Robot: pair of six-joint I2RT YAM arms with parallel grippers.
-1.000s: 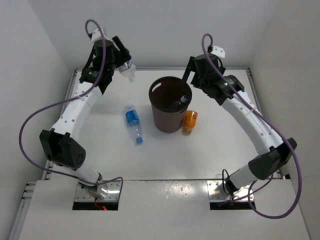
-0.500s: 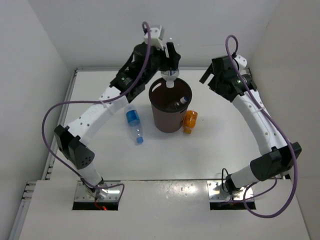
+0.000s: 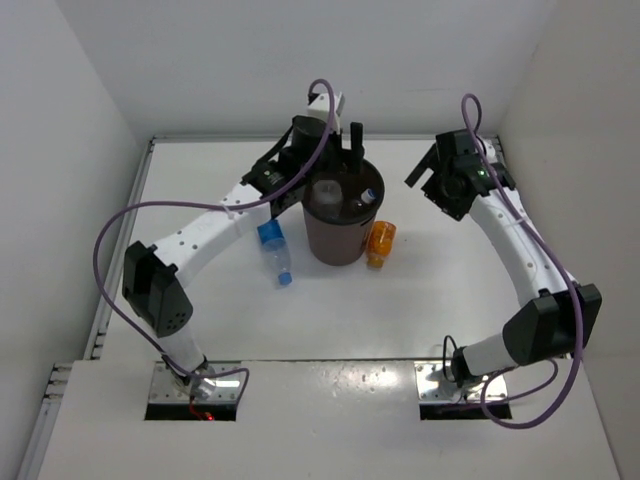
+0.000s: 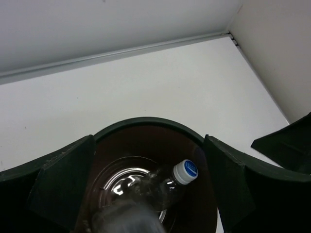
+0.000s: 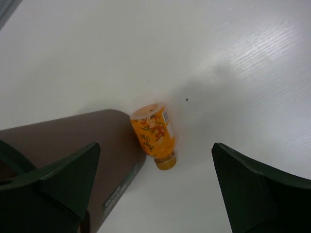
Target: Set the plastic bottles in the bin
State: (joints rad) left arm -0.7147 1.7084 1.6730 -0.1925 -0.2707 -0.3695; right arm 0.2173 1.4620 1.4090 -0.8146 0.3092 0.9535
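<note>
Top external: you have the blue-label bottle [image 3: 272,245] lying on the tabletop [image 3: 420,300] left of the bin [image 3: 336,240], the orange bottle [image 3: 379,243] touching its right wall. A clear bottle [image 4: 170,187] lies inside. Your left gripper [image 4: 148,160] hangs over the rim, jaws apart; right gripper [image 5: 155,155], beyond the orange bottle, also spread.

The white table [image 3: 330,310] is flat and smooth. White walls [image 3: 300,60] stand behind the table and on both sides of it. A thin gray strip [image 3: 138,190] runs along the table's left edge. A white shelf [image 3: 330,420] sits at the table's near edge, with one shiny metal plate [image 3: 160,405] at its left and another [image 3: 430,400] at its right. A tiny dark dot [image 5: 187,100] lies on the table, maybe a speck of dirt.
</note>
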